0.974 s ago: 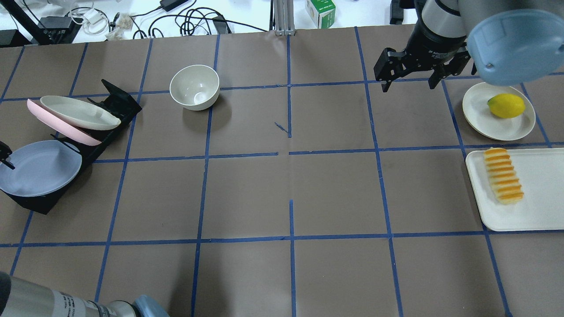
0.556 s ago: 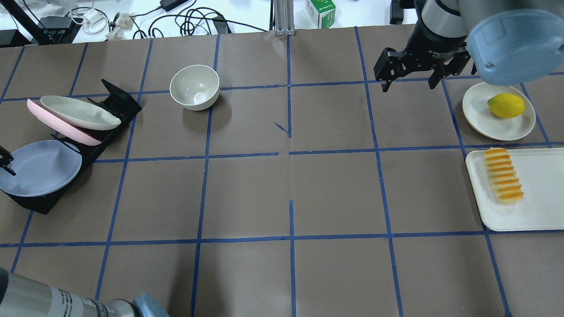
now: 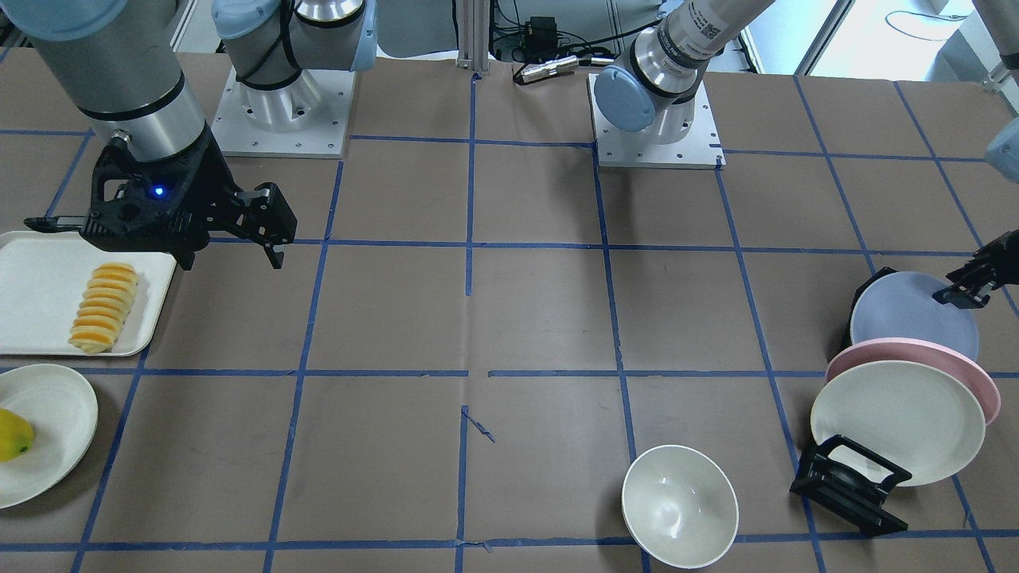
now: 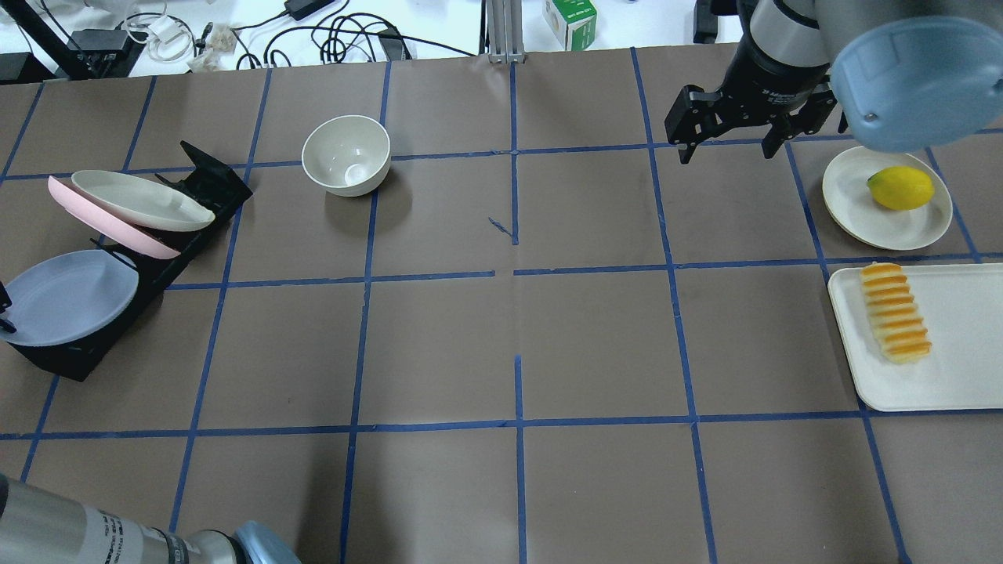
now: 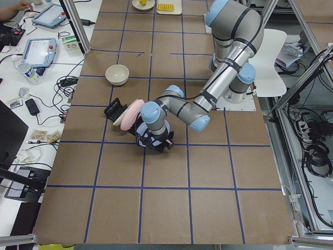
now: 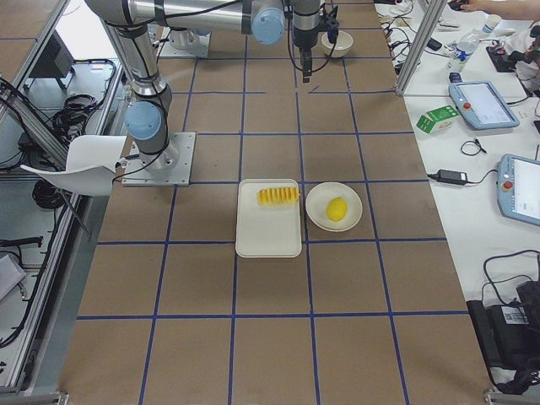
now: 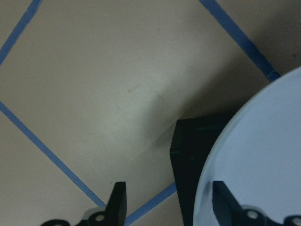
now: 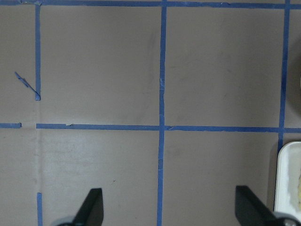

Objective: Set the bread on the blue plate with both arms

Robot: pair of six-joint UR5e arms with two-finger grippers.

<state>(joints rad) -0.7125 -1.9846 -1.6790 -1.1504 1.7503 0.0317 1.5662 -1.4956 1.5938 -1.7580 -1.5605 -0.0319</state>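
Observation:
The bread (image 4: 896, 313) lies on a white tray (image 4: 956, 345) at the right; it also shows in the front view (image 3: 103, 308). The blue plate (image 4: 66, 298) leans in the near slot of a black rack (image 4: 200, 188) at the far left. My left gripper (image 3: 975, 282) is open at the plate's outer rim. In the left wrist view one finger (image 7: 225, 205) is over the plate (image 7: 263, 141) and the other finger (image 7: 117, 202) is off it. My right gripper (image 4: 725, 141) is open and empty above the table, beyond the tray.
A pink plate (image 4: 102, 227) and a cream plate (image 4: 141, 200) stand in the same rack. A white bowl (image 4: 346, 154) sits at the back left. A lemon (image 4: 899, 188) lies on a cream plate (image 4: 854, 196) beside the tray.
My left gripper has slid along the blue plate's rim toward the near side and view edge. The plate has shifted slightly in the rack. The right arm has not moved.

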